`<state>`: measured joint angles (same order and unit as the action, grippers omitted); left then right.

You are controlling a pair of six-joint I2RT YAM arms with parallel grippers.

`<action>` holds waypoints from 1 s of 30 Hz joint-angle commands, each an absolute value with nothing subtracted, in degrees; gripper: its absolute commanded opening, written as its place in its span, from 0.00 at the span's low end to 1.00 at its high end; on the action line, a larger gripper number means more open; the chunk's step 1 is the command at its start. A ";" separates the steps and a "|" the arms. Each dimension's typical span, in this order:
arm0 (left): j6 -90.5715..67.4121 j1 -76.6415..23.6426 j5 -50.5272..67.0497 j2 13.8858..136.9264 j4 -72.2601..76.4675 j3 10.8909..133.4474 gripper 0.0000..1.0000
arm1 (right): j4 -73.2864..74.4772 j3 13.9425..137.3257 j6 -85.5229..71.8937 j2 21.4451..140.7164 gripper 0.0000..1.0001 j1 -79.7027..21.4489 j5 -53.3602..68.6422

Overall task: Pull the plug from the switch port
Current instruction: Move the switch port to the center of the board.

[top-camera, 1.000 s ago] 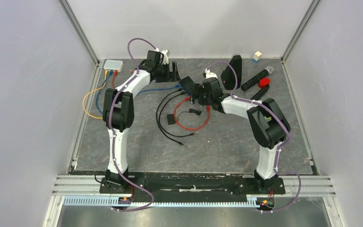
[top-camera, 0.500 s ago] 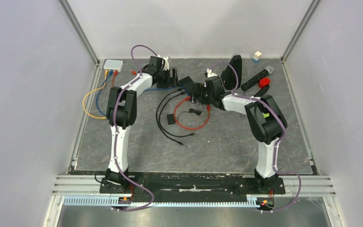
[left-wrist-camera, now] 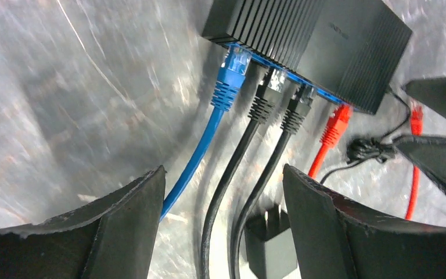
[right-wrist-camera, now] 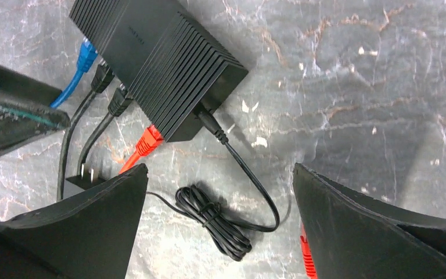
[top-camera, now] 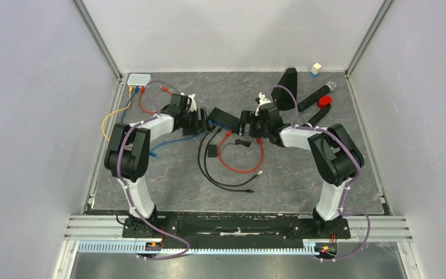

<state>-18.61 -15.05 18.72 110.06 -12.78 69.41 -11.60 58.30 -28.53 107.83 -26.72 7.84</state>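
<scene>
Pull not started; every plug seated.
Left jaws released, empty; switch (left-wrist-camera: 325, 40) ahead of them, with blue plug (left-wrist-camera: 230, 75), two black plugs (left-wrist-camera: 267, 93) and red plug (left-wrist-camera: 335, 125) all in ports; right jaws released, empty, facing the switch's opposite side; grasp and pull remain.

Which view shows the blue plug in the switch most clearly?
Left wrist: the blue plug is close up, seated in the black switch beside two black plugs. Right wrist shows it partly hidden behind the switch's edge. In top external it is too small to make out.
</scene>
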 commanded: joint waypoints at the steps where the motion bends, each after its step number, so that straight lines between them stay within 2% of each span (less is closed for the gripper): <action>1: -25.72 -16.96 21.99 103.91 -9.71 59.84 0.80 | -11.90 54.41 -29.44 104.99 0.98 -26.64 9.05; 8: -30.18 -20.73 20.27 97.53 -3.18 49.41 0.84 | -13.28 48.79 -29.28 101.07 0.98 -26.63 9.97; 12: -23.85 -20.61 5.22 93.06 -16.31 54.82 0.87 | -13.46 46.91 -29.07 98.53 0.98 -26.61 11.34; 15: -19.75 -20.53 -7.32 89.02 -21.88 57.83 0.89 | -13.46 45.91 -29.00 96.71 0.98 -26.63 11.79; 17: -17.69 -20.00 -11.75 86.43 -23.22 58.03 0.93 | -13.82 45.09 -29.32 95.59 0.98 -26.63 12.38; 24: -14.26 -17.83 -14.96 83.84 -26.72 55.05 0.95 | -17.01 42.61 -30.86 94.48 0.98 -26.63 15.98; 30: -7.39 -16.00 -10.90 85.30 -29.15 54.74 0.95 | -22.97 38.84 -34.12 94.49 0.98 -26.64 20.51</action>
<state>-14.50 -17.26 -11.75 84.44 -26.33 54.17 -18.33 41.25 -31.55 96.12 -26.65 16.19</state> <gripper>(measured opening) 0.954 0.979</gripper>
